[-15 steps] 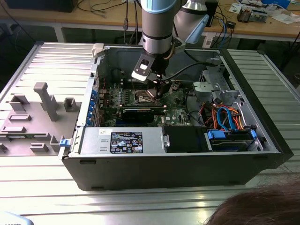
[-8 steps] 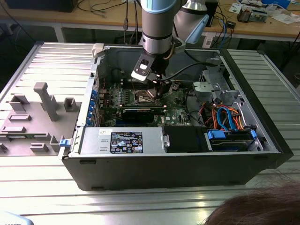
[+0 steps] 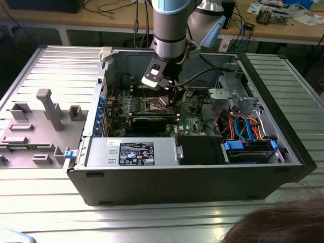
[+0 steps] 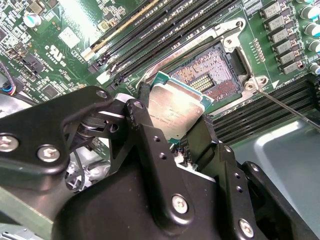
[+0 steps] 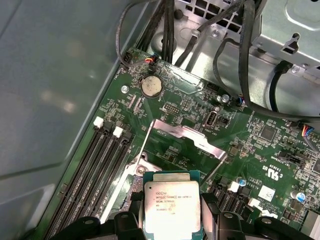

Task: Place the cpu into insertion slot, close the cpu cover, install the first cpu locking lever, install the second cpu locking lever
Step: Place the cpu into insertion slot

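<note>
Gripper (image 4: pixel 174 129) clamped on the cpu (image 4: pixel 176 106) by two opposite edges, chip held just above the insertion slot (image 4: pixel 216 70), whose contact field is still bare. Cpu cover (image 5: pixel 190 134) stands hinged open beside the socket. All inside an open computer case (image 3: pixel 177 185) on the surface (image 3: pixel 152 223).

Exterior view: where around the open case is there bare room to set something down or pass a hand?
Bare ribbed table on the case's near side and at the exterior view's right. Crowded: grey fixture blocks at that view's left; inside, cables and the gripper holding the cpu.
</note>
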{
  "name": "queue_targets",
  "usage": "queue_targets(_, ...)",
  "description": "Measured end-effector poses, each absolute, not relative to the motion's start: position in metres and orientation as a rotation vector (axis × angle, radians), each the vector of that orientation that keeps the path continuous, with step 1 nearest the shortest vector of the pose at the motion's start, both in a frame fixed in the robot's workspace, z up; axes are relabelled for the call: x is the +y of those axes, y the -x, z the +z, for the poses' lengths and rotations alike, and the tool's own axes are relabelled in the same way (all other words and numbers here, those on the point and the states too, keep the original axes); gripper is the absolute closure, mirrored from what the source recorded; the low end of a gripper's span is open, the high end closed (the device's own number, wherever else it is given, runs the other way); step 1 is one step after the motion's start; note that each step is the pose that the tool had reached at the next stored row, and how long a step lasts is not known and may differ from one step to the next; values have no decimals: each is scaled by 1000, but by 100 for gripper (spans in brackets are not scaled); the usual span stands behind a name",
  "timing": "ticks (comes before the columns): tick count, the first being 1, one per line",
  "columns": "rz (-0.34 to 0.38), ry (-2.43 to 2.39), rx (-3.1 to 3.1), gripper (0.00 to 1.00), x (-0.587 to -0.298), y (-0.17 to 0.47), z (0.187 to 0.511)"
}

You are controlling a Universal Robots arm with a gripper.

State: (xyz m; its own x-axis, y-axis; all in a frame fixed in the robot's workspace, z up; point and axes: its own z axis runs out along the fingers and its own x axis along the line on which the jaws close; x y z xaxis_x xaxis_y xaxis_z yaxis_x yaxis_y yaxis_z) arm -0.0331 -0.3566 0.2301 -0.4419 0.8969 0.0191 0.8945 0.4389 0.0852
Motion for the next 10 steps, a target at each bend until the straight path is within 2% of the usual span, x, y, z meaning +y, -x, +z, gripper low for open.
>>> queue_targets(10,128,-1662,2628,45,-357,33,230)
